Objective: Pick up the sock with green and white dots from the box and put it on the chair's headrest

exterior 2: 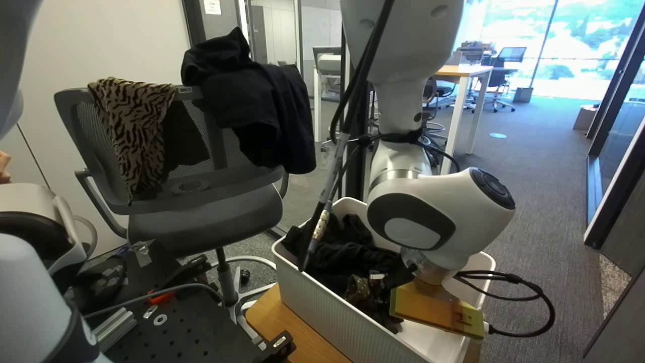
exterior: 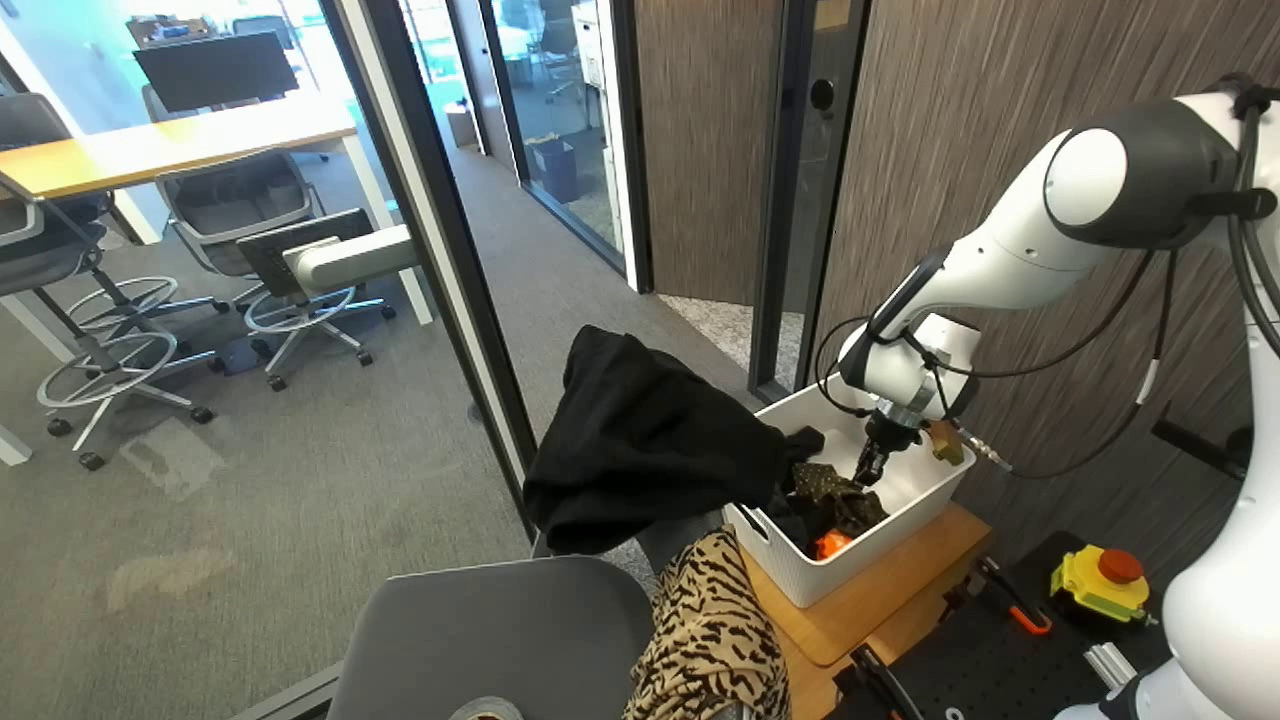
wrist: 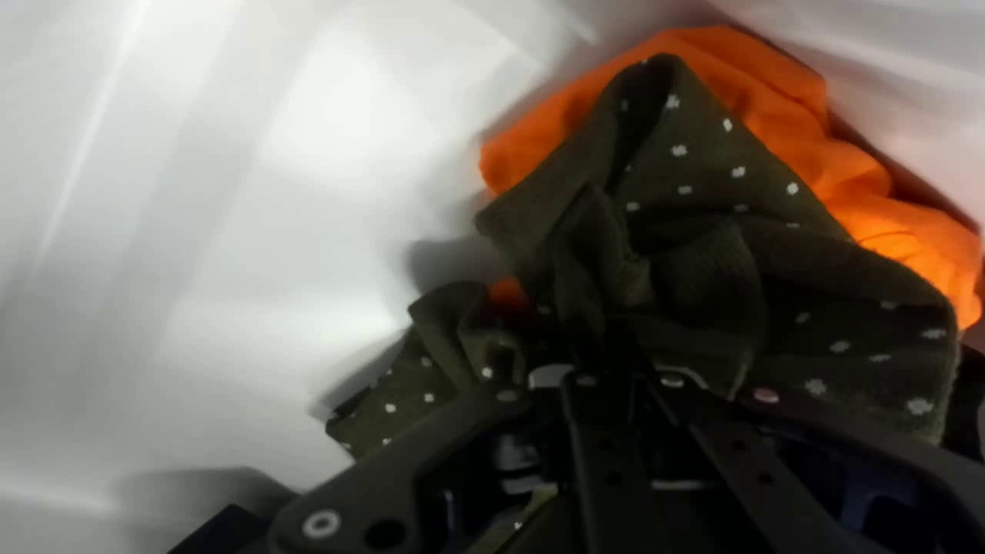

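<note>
Sock [wrist: 700, 161], dark green with white dots — in white box [exterior: 880, 545], partly hiding orange cloth [wrist: 785, 108]; black cloth [exterior 2: 347, 254] alongside. Fingers [wrist: 604, 462] — clenched on sock's folds.

- tiger-stripe cloth [exterior: 710, 620], kinda bunched up
- crumpled orange fabric [wrist: 769, 85]
- chunky red button [exterior: 1119, 566] on a yellow housing [exterior: 1075, 578]
- little washer [exterior 2: 160, 319] lying on a black perforated bench [exterior 2: 196, 330]
- some grey wheeled office chairs [exterior: 240, 195] in the background
- dark monitor [exterior: 215, 72]

Dotted green sock [wrist: 692, 254], crumpled, in white box [exterior 2: 322, 305]
</note>
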